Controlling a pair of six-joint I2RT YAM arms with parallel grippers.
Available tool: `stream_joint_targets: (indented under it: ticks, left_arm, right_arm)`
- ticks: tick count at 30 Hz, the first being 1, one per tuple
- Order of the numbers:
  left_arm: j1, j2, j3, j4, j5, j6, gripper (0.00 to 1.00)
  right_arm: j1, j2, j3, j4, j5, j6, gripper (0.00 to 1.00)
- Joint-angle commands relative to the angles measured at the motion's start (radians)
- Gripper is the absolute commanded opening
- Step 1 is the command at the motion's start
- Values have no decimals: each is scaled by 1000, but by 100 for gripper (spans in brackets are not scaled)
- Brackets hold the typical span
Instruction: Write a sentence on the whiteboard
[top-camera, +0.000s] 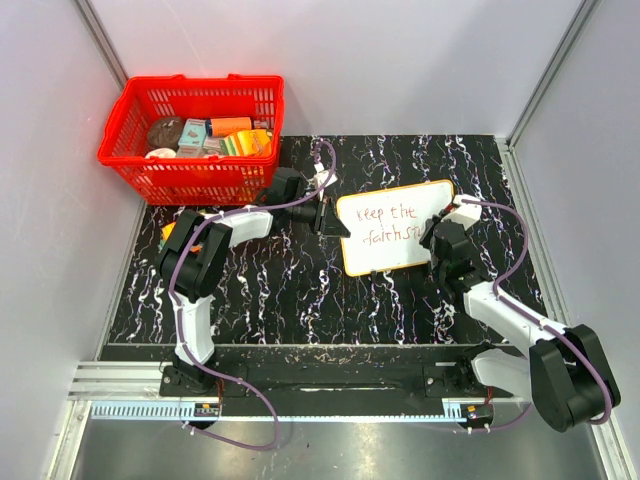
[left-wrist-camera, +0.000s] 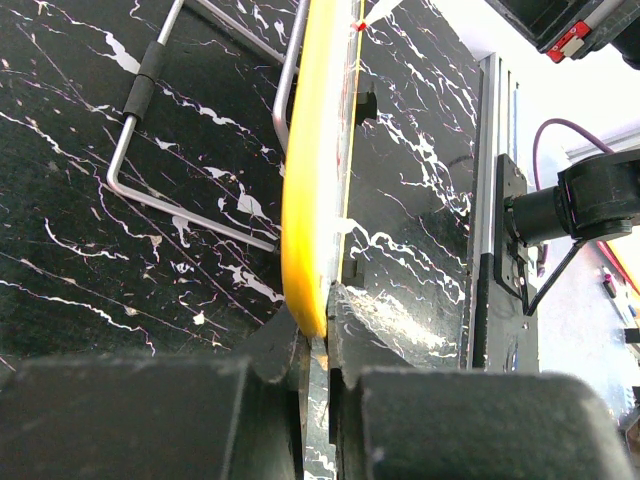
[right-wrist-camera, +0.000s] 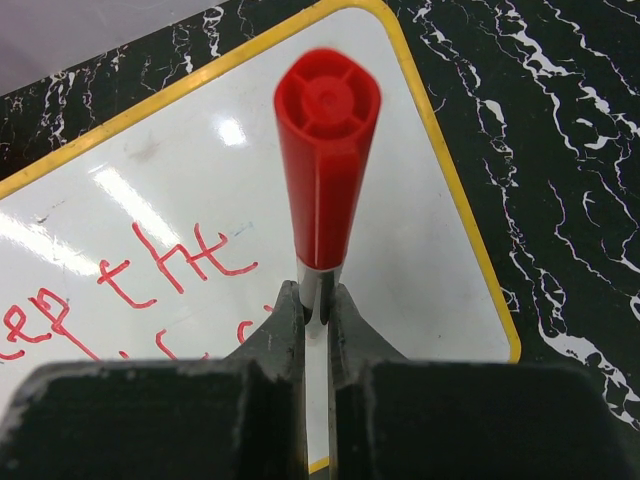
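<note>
Far left corner of the worktop: red basket of mixed items, well apart from the work and not involved. Left gripper reaches in toward the middle of the worktop and is clamped tight on the left rim of the whiteboard. In the left wrist view the jaws pinch the yellow edge with no gap, most likely to brace the board so that it does not slide under pen pressure. A bent metal rod shows beside that rim, probably the board's stand; I cannot tell whether it bears any load. The board lies right of centre, nearer the far edge than the near one, its long side running slightly uphill toward the right. The sentence stands in two lines of red script: "keep the" above and "faith st…" below, its end hidden behind the right arm. Right gripper is over the board's right part, closed on a red marker, with the butt end toward the wrist camera and the tip hidden. Judged to be mid-way through the last word. The grip looks narrow, so the pen could twist.
</note>
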Motion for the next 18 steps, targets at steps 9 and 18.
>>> stream_joint_targets:
  ticks: [9, 18]
  left_arm:
    - [-28, 50, -40, -105, -86, 154, 0]
    - [-28, 53, -40, -105, -86, 155, 0]
  right_arm:
    - [-8, -16, 25, -4, 5, -14, 0]
    - [-10, -11, 54, 11, 8, -32, 0]
